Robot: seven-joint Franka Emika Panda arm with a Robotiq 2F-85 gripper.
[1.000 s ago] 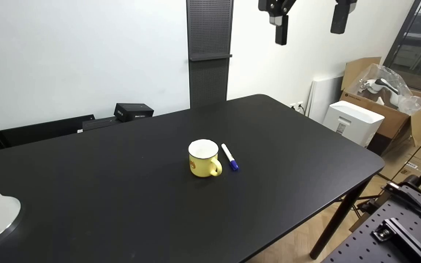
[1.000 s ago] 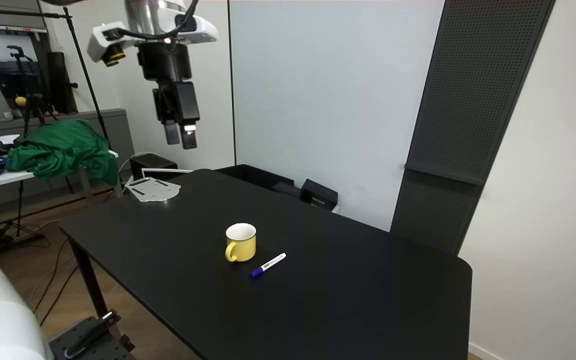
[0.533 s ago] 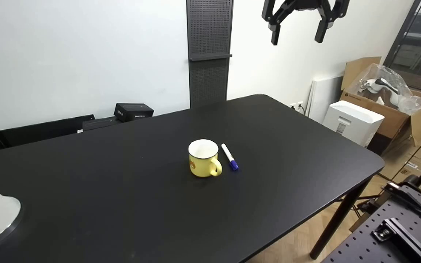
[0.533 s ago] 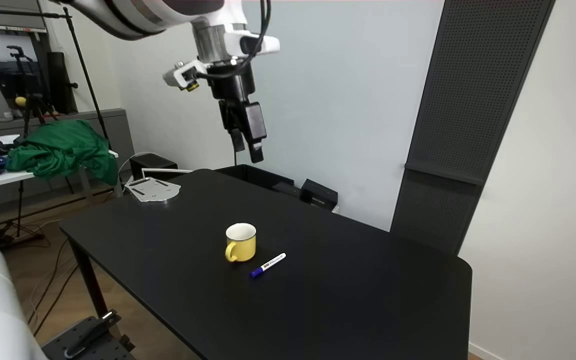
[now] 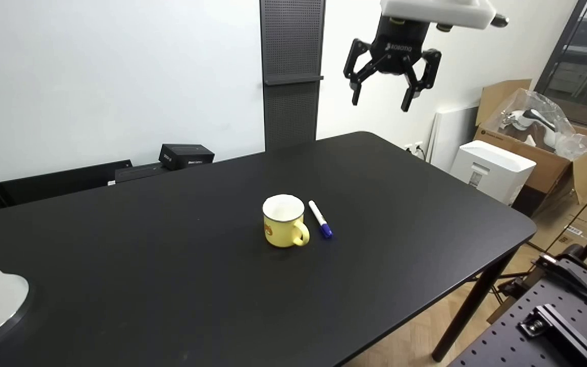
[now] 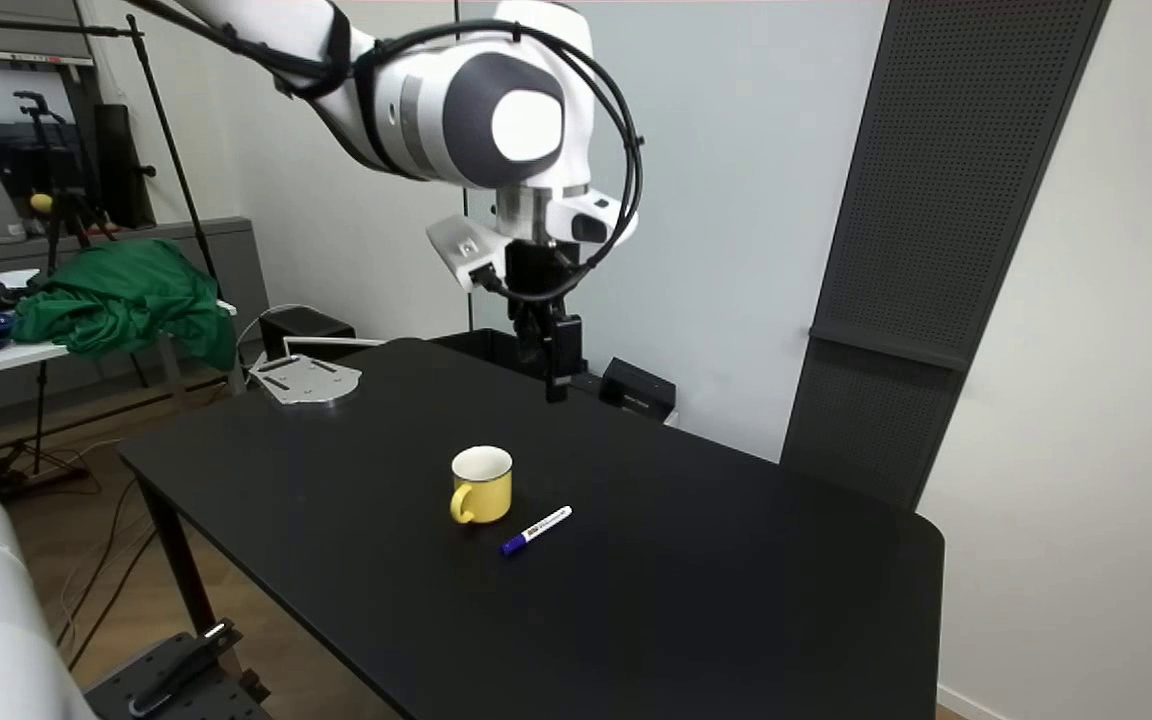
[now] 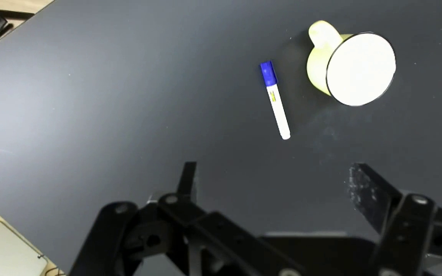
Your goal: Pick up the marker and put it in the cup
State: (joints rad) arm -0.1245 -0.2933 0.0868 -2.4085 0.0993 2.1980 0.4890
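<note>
Below the gripper point(image 5: 380, 104) and well apart from it, the marker point(image 7: 276, 103) lies on the desk point(image 7: 159, 115), with the cup point(image 7: 353, 69) upright just beside it, not touching. Neither half of the task looks done: the marker is yet to be grasped and lifted, then brought over the cup and let go inside. Approach is probably the step in hand. The gripper's jaws stand wide apart, nothing between them, touching neither marker, cup nor desk.
</note>
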